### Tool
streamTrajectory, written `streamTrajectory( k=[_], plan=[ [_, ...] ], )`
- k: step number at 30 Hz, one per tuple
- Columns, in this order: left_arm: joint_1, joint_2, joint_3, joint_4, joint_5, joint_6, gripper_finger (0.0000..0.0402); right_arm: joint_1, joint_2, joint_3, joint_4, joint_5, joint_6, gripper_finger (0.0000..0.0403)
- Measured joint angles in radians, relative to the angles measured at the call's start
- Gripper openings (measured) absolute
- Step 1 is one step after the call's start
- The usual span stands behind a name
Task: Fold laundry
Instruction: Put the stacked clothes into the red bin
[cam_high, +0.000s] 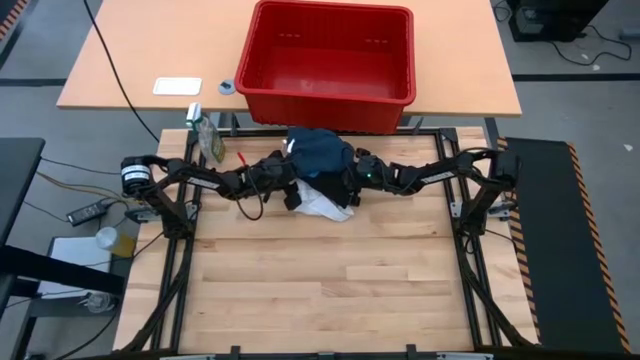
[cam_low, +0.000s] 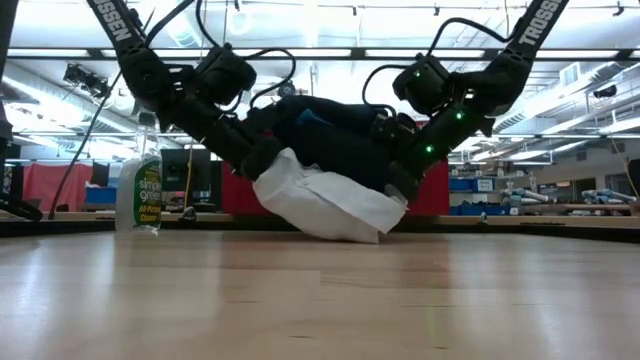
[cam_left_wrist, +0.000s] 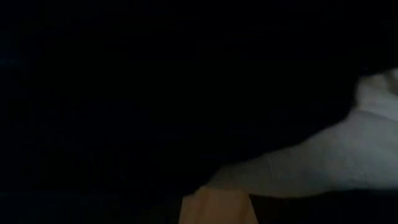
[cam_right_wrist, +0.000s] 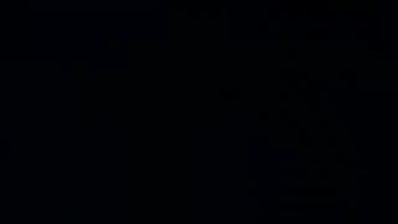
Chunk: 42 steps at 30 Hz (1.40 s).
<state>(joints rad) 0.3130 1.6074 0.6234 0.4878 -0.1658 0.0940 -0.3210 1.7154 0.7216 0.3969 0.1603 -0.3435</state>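
Note:
The laundry lies in one bundle at the far middle of the table. A dark blue-black garment is on top, and a white garment sags below it, its lowest fold down at the tabletop. My left gripper reaches into the bundle's left side. My right gripper reaches into its right side. The cloth buries both gripper ends. The left wrist view shows only dark cloth, white cloth and a strip of table. The right wrist view is black.
A red plastic basket stands on the desk just beyond the table's far edge. A green spray bottle stands at the far left corner. The bare wooden tabletop stretches toward the near edge.

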Motion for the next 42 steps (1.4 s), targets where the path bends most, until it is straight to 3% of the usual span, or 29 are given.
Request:
streamTrajectory(
  k=[15,24,42],
  plan=[
    [0.006,-0.108,0.162,-0.275,0.004,0.014,0.0155,0.000,-0.183,0.001,-0.107,0.008,-0.018,0.0119],
    [0.007,-0.111,0.330,-0.426,0.005,0.075,0.0155,-0.001,-0.291,0.037,-0.228,0.043,-0.053,0.0118],
    [0.085,-0.111,0.541,-0.582,0.042,0.131,0.0155,-0.085,-0.296,0.238,-0.350,0.006,-0.146,0.0118]
  ],
)
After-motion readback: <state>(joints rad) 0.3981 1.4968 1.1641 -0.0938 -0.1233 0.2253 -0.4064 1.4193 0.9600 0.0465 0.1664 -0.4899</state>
